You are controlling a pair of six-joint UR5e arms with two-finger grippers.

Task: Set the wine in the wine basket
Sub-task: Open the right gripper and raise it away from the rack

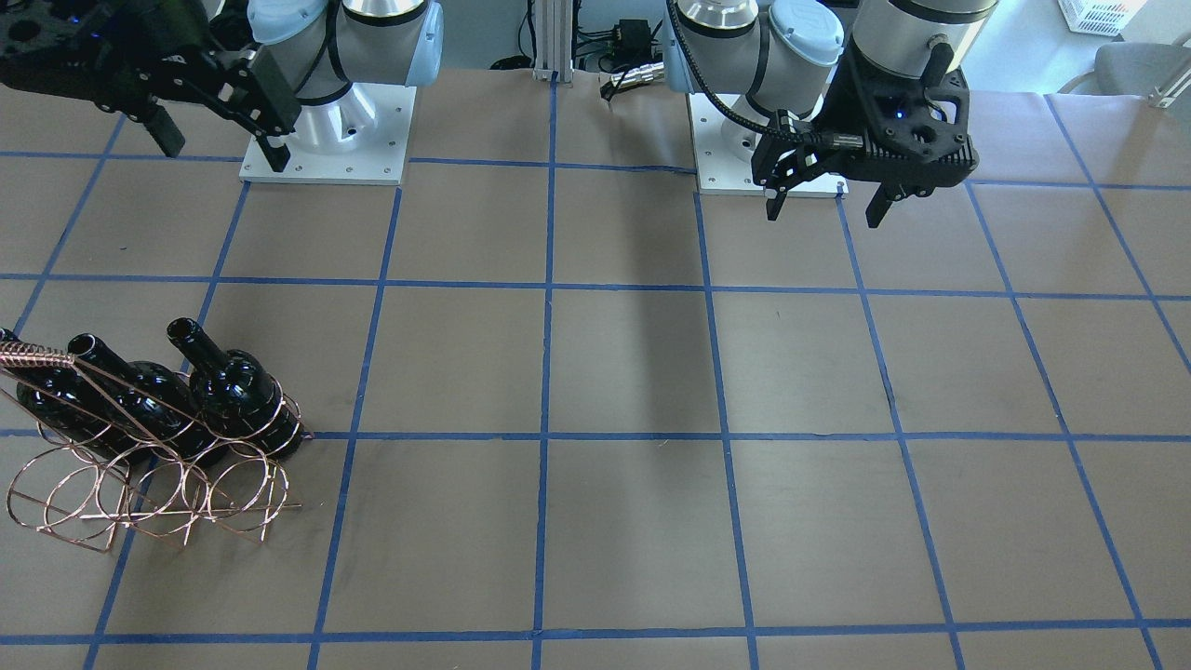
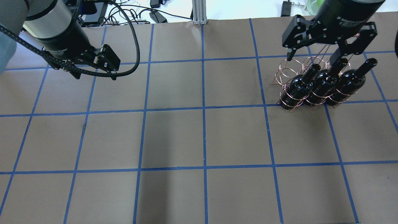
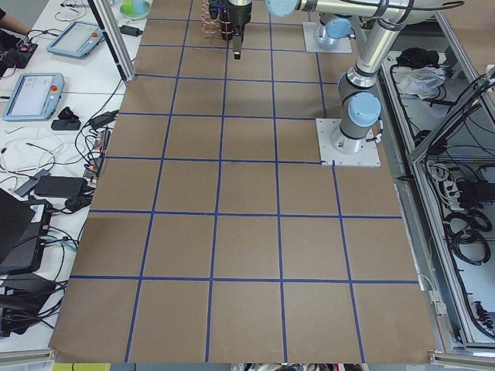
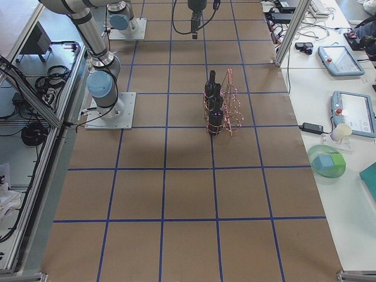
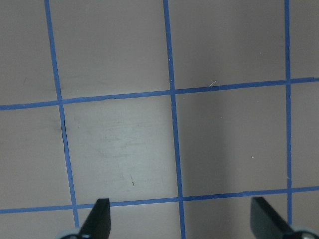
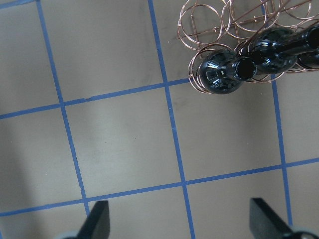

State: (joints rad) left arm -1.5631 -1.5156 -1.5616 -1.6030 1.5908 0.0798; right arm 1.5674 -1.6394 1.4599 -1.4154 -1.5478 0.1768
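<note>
Wine bottles [image 2: 323, 82], three of them, glossy and near-black, stand side by side in the copper wire wine basket [image 2: 287, 70] on my right side of the desk [image 2: 174, 140]. Wire loops ring each body, and the neighbouring bottles sit just beside one another. They occupy the row of loops nearest my bases, and another row of loops lies beyond them, toward the operators' side. The basket's coiled-wire handle [image 1: 33, 354] rises over the necks. In the right side view the bottles look about upright.

My right gripper [image 2: 312, 57] hangs high above the desk near the basket. Its fingers are spread wide with nothing between them. In its wrist camera the nearest bottle [image 6: 222, 74] sits in the upper right, with its open mouth facing up.

My left gripper [image 2: 94, 73] hovers over bare brown desk and blue tape lines [image 5: 172, 124] on my left side, well apart from the basket. Its fingers are likewise spread and hold nothing.
</note>
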